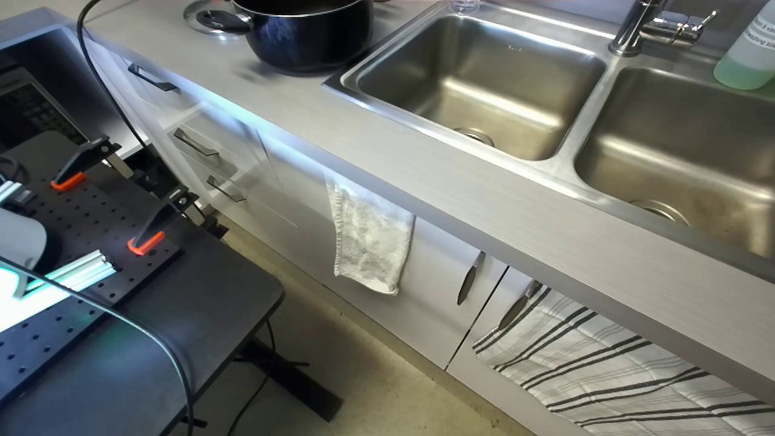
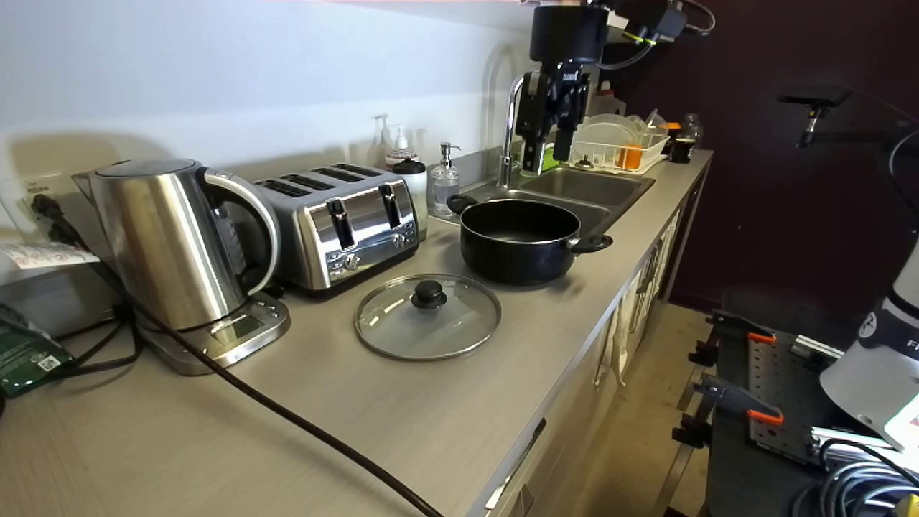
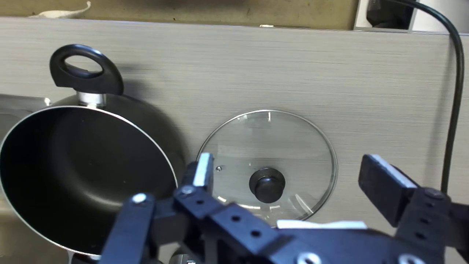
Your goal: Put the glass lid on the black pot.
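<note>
Wrist view: the glass lid point(image 3: 267, 156) lies flat on the counter point(image 3: 293, 69), its black knob point(image 3: 269, 187) facing up, just beside the black pot point(image 3: 84, 165). Whether lid and pot touch cannot be told here, since one of the fingers point(image 3: 202, 170) covers part of the lid's edge nearest the pot. The gripper point(image 3: 292, 176) has its fingers spread wide with nothing pinched; the knob appears in the gap between them, but below their level.

In an exterior view, the gripper hangs well above the counter, apart from both lid and pot; a toaster point(image 2: 344, 222) stands on the wall side of the lid. In both exterior views the pot stands upright and uncovered next to the sink point(image 1: 587, 115), and the lid shows beside it, in an exterior view partly hidden behind a pot handle point(image 1: 224, 22).

Stage of the task, as judged from these positions: early. No part of the covering is yet done; the one preparation that can be read is a spread gripper roughly lined up with the knob. Left to do, in likely order: lower the gripper, pinch the knob, raise the lid higher than the pot's sides, carry it across, set it level on top, and let go.
</note>
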### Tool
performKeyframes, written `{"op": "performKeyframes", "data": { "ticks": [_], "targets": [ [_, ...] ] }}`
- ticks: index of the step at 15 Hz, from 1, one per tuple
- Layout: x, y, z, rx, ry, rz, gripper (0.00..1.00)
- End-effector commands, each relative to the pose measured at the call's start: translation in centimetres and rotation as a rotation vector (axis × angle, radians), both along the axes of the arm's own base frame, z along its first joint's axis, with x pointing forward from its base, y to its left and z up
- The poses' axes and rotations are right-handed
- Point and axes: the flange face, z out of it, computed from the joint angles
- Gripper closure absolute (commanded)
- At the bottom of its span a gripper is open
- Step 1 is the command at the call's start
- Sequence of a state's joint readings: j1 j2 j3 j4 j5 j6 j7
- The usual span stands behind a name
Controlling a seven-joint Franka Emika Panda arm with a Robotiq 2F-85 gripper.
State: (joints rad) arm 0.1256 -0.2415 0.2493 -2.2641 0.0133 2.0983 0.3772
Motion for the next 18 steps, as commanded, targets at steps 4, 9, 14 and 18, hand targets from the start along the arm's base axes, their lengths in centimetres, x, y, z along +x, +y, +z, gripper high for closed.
{"op": "performKeyframes", "data": {
  "ticks": [4,9,14,18],
  "targets": [
    [4.5,0.0,-4.5,-0.066,0.016,0.020,0.00],
    [8.0,-0.2,-7.0,-0.091,0.041,0.034,0.00],
    [11.3,-0.1,-9.5,-0.090,0.066,0.042,0.00],
    [13.0,0.1,-11.7,-0.090,0.087,0.051,0.00]
  ]
}}
